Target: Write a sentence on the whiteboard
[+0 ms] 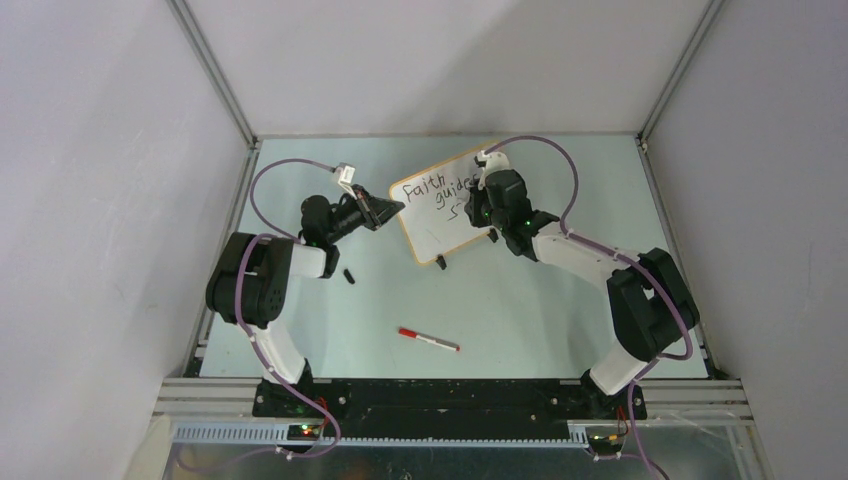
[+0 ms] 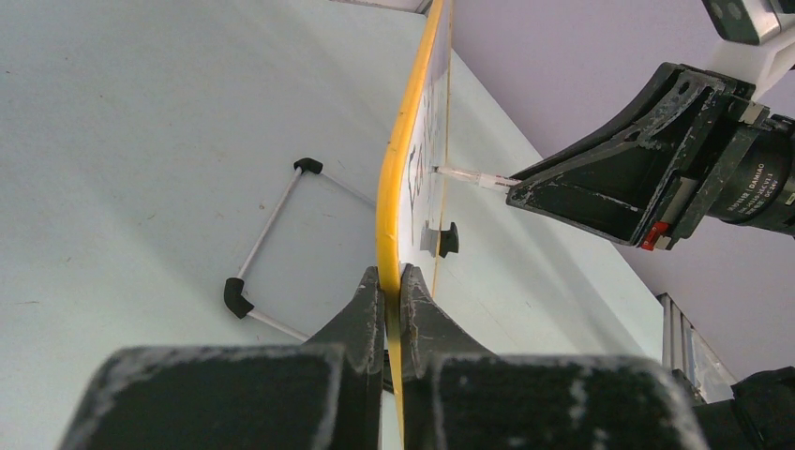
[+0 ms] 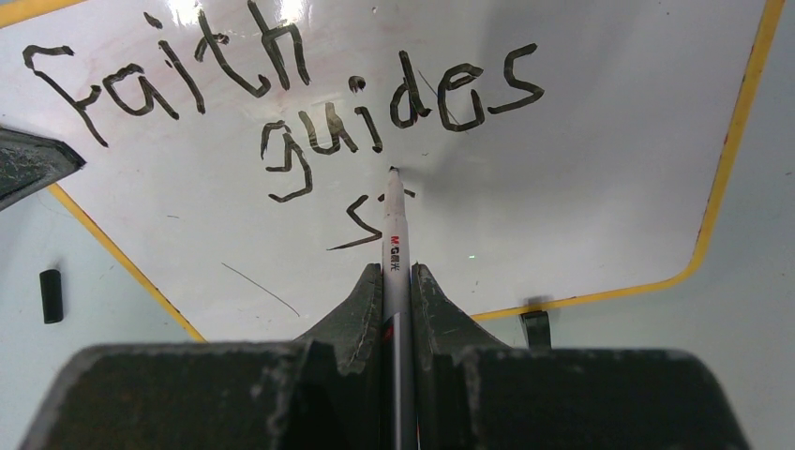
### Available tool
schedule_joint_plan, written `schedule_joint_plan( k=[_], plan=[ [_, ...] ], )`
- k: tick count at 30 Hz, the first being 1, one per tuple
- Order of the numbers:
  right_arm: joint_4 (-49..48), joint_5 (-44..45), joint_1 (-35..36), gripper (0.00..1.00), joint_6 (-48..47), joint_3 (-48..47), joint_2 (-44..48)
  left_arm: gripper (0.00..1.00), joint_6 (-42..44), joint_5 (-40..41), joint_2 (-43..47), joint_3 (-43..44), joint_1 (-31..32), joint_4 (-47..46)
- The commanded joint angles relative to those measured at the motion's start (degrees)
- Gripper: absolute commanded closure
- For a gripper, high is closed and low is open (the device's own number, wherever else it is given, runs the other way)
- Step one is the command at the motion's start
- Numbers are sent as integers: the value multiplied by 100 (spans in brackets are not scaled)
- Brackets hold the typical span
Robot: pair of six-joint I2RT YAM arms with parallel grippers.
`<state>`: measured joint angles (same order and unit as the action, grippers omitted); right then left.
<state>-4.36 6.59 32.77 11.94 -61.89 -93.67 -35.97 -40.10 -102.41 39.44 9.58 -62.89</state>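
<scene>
Whiteboard edge — clamped in left pincer.

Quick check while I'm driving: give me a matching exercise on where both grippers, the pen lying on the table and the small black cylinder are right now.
Things:
1. small black cylinder
2. right gripper
3. left gripper
4. red-capped white pen

States:
A. fingers shut on the edge of the yellow-framed glossy whiteboard
B. lying on the pale table, nearer its front edge
C. fingers shut on a white marker, tip at the whiteboard
D. lying on the table, nearer the whiteboard

Pairs: 1-D, 2-C, 3-A, 4-B
</scene>
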Motion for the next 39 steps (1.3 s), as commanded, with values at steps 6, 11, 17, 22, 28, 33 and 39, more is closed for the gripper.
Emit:
schedule_joint_plan(
  k=[6,11,17,22,28,33,39],
  plan=[
    [51,43,16,100,-15,-272,-103,100,602,186,102,11,-24,216],
    [270,168,86,100,-5,-280,-111,100,607,191,110,3,-18,220],
    [369,230,124,100,3,-187,-111,100,610,191,119,-10,-26,225],
    [383,243,140,100,27,-88,-52,100,609,198,125,-7,-25,225],
    [410,283,143,100,23,-43,-21,100,610,198,125,-8,-20,216],
    [410,312,151,100,32,-34,-18,100,610,199,125,-16,-17,216],
    [644,328,158,100,59,-34,4,100,613,204,129,-15,-15,216]
  ],
)
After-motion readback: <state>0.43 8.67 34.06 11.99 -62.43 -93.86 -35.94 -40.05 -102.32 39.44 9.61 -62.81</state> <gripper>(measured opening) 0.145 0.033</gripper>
